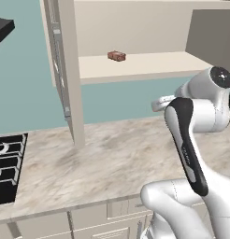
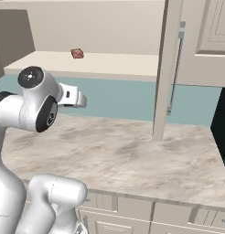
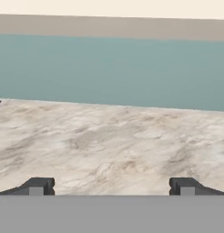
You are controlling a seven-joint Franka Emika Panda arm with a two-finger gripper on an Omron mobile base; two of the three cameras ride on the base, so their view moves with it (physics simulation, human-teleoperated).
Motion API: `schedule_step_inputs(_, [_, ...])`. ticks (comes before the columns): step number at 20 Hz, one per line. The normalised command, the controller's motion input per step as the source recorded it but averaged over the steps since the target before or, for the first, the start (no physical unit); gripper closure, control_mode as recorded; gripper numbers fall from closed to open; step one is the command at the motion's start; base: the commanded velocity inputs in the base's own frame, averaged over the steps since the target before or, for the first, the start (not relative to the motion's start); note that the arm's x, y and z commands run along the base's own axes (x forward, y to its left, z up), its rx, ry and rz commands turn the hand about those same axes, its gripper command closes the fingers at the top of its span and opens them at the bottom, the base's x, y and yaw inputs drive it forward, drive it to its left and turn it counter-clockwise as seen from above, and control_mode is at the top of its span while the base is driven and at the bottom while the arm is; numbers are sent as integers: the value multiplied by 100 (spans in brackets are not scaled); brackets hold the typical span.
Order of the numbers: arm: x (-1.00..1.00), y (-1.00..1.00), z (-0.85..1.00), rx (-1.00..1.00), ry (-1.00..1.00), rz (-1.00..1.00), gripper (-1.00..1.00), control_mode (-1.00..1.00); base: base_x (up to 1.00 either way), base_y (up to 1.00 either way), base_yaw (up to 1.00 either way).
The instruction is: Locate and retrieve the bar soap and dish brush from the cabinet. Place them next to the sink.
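Note:
The bar soap (image 1: 116,56) (image 2: 77,53), a small reddish-brown block, lies on the pale shelf of the open cabinet (image 1: 149,65) (image 2: 109,61). The dish brush and the sink are out of view. My gripper (image 3: 111,187) is open with nothing between its fingertips (image 3: 38,186). It faces the marbled counter (image 3: 114,145) and the teal wall, below the shelf. The white hand (image 1: 160,103) (image 2: 73,97) hangs well below and to the right of the soap, over the counter.
An open cabinet door (image 1: 65,70) (image 2: 196,41) stands edge-on down to the counter (image 1: 112,158). A black stovetop (image 1: 4,163) lies at the counter's left end, with a dark hood (image 1: 2,28) above it. Drawer fronts run under the counter's front edge.

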Motion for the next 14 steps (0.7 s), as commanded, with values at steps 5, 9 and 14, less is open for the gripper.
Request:
schedule_step_inputs(5, [-2, 2, 53, 1, -2, -16, -100, -100, 0, 0, 0])
schedule_step_inputs(9, [2, 27, 29, 5, -7, -7, -100, -100, 0, 0, 0])
schedule_step_inputs(14, [10, 23, 26, 7, -4, -2, -100, -100, 0, 0, 0])
